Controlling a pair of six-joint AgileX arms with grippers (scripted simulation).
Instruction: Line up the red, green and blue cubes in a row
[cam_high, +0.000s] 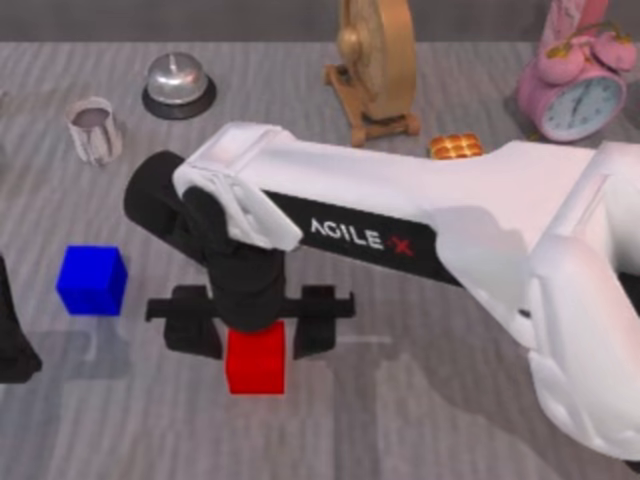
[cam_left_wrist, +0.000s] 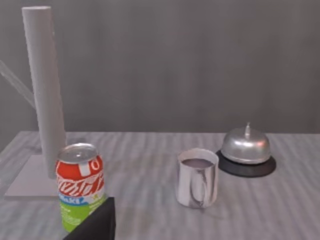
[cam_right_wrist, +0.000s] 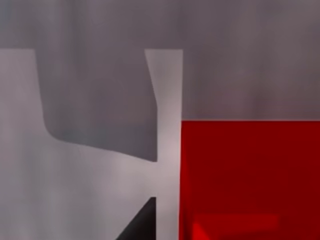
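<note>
Here, right pincer (cam_high: 255, 322) straddling red cube (cam_high: 255, 361)

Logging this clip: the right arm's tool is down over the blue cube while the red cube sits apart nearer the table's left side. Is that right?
No, the colours are swapped. In the top view the right tool is down over the red cube, and the blue cube sits apart nearer the table's left side. The right wrist view also shows red close up.

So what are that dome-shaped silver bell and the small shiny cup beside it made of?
The dome-shaped silver bell looks like polished metal, with bright highlights, on a matte black base. The small shiny cup mirrors the table in its wall, so probably polished steel, though glazed ceramic is possible.
</note>
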